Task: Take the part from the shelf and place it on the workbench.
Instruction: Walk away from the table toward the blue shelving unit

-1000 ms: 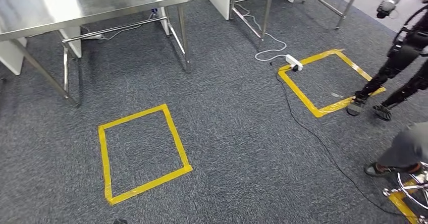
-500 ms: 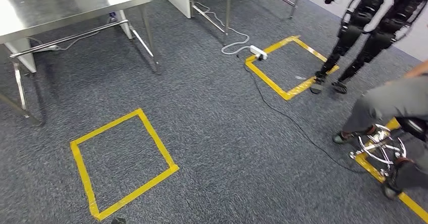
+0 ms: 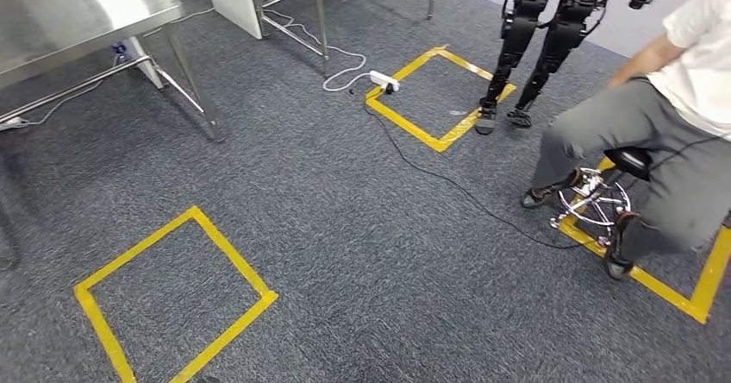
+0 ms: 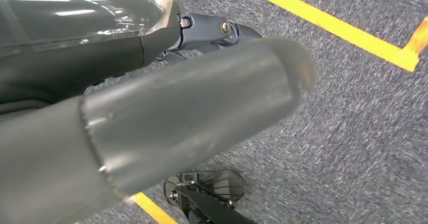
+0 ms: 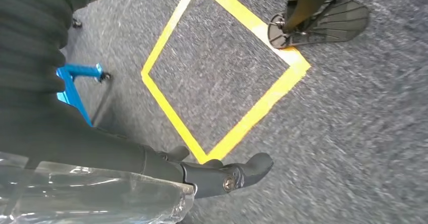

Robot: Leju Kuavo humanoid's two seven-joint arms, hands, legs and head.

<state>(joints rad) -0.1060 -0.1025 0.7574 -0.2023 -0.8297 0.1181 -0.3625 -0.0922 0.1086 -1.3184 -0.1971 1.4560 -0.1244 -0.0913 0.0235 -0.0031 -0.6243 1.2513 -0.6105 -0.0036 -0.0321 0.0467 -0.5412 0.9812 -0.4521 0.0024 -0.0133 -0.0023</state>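
Grey-blue carpet (image 3: 362, 254) fills the floor, marked with yellow tape squares: one near left (image 3: 172, 301), one further off (image 3: 427, 98) with a white power strip (image 3: 384, 81) on its corner and a black cable trailing away. Stainless steel workbench (image 3: 78, 12) sits far left, well apart. Seated person in grey trousers (image 3: 638, 154) on a chrome stool (image 3: 595, 206) at right; a second black-legged humanoid (image 3: 539, 38) stands by the far square. No shelf or part in sight, so I can't give its bearing, long axis or the nearer arm; the robot probably needs to keep walking or turning first. Left hand (image 4: 212, 30) and right hand (image 5: 222, 176) hang over the floor with nothing visibly held; fingers mostly hidden, so open or clenched I can't tell.
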